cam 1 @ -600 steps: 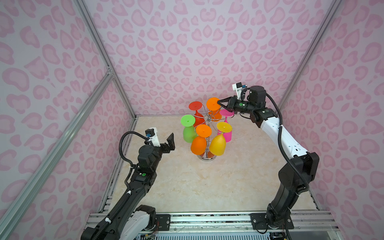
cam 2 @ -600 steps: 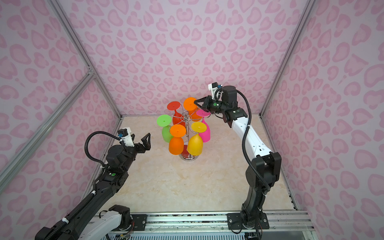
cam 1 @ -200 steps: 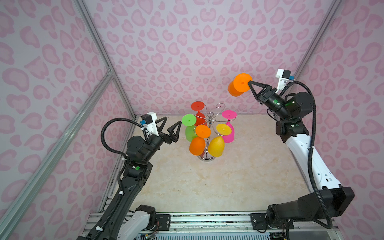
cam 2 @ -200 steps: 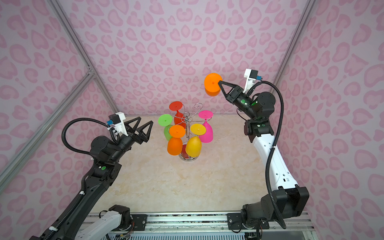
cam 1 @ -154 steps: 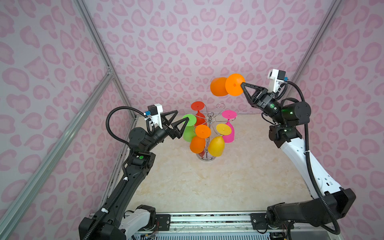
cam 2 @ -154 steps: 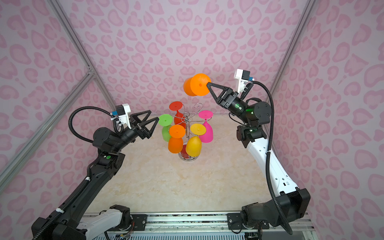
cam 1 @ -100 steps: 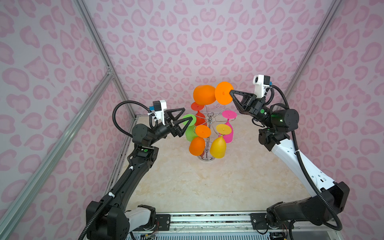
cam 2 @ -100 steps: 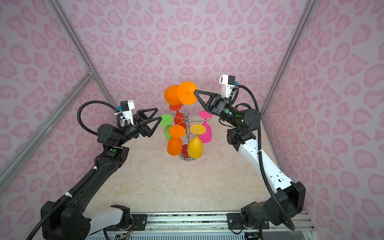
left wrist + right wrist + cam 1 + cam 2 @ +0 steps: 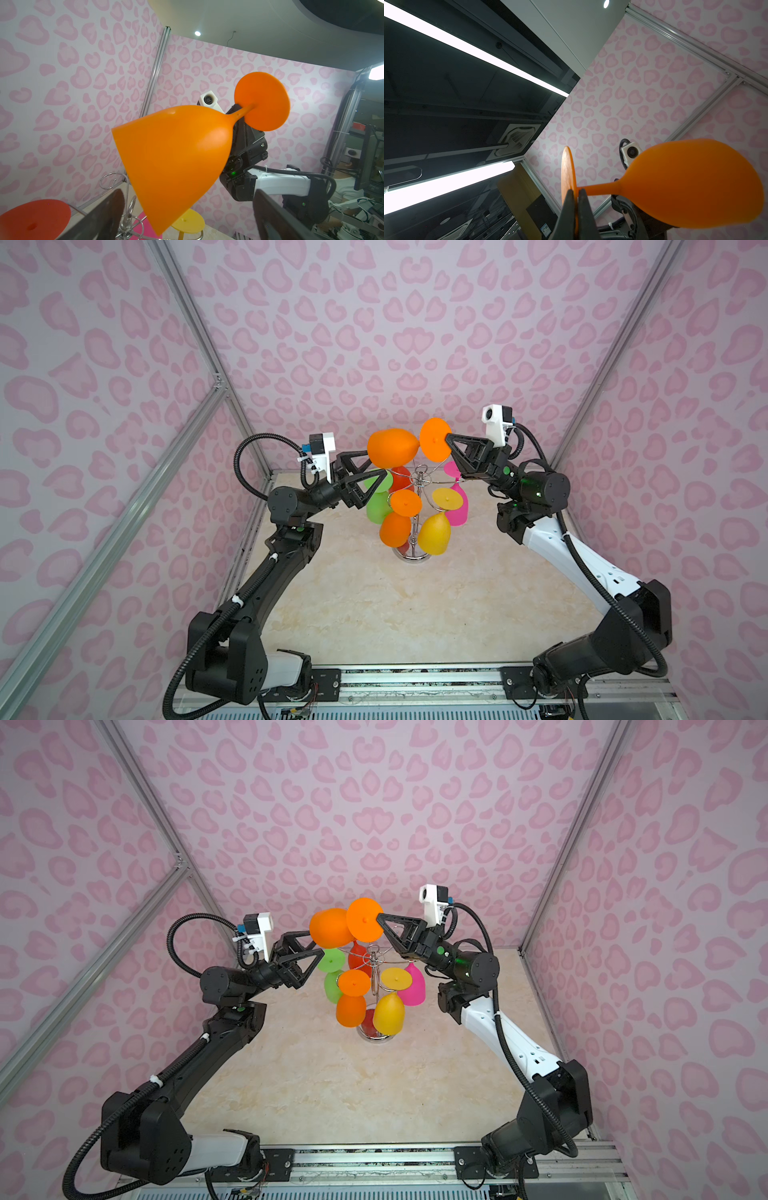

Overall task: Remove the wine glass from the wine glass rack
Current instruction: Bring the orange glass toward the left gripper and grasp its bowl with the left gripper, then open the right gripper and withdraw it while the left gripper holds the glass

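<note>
Since half a second ago the right pincer point(image 9: 448, 438) has carried its load a little further toward nine o'clock and lower. The left pincer point(image 9: 377, 466) has come up to meet it. The right pincer is clamped tight on the edge of the smooth orange plastic wine glass's round foot. The glass lies sideways, free of its hook, with its bowl pointing toward nine o'clock. In both top views it hangs at twelve o'clock above the hub of the shiny chrome wire wine glass rack point(image 9: 415, 560).

The left pincer is spread wide and holds nothing. Its fingers reach toward the bowl's rim end, and the left wrist view shows that end already between them.

Below, five more glasses hang upside down on the rack: green point(image 9: 376, 506), red point(image 9: 401, 483), a second orange one point(image 9: 395, 529), yellow point(image 9: 434, 533) and pink point(image 9: 457, 510). The rack stands on the pale marbled surface point(image 9: 415, 614).

This looks like a handover, and the risks follow from that:
- **Twisting in the grip:** the glass is held only at the foot, with the bowl's weight far out, so a nudge from the left fingers could turn it.
- **Early release:** if the right pincer lets go too soon, the glass would fall onto the rack and could knock its neighbours off their hooks.
- **Slipping out:** closing on the tapered, slick bowl could squeeze it out of the fingers.
- **Clipping the green glass:** the lower left finger sits close by the green glass's foot, and a careless sweep could unhook it.
</note>
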Robot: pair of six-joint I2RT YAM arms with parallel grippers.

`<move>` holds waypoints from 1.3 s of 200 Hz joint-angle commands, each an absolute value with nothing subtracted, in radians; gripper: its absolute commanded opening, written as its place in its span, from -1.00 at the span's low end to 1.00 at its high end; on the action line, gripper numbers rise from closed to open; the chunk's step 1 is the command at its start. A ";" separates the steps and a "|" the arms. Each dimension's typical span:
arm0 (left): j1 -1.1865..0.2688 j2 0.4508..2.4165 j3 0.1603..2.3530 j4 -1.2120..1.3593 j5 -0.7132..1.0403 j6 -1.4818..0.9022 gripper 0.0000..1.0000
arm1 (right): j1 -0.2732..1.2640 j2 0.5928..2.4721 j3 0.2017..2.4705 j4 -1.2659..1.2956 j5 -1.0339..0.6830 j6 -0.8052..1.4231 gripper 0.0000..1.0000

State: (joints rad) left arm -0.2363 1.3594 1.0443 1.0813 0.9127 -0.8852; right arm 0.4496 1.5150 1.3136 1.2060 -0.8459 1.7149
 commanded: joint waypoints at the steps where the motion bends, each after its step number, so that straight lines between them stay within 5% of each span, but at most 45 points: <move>1: -0.243 1.371 1.062 1.202 0.937 -0.946 0.88 | 0.451 1.545 1.328 1.338 -0.833 1.804 -1.00; 129: -0.264 1.297 1.016 1.238 0.928 -0.965 -0.60 | 0.425 1.688 1.384 1.541 -0.784 2.042 -1.00; 161: -0.264 1.291 1.008 1.234 0.932 -0.968 -0.94 | 0.396 1.674 1.367 1.511 -0.803 2.011 -0.83; 213: -0.278 1.246 1.009 1.191 1.006 -0.915 -0.95 | 0.320 1.617 1.336 1.370 -0.868 1.854 -0.22; 260: -0.359 1.142 1.063 0.686 1.050 -0.546 -0.95 | 0.186 1.438 1.273 0.909 -0.918 1.437 0.08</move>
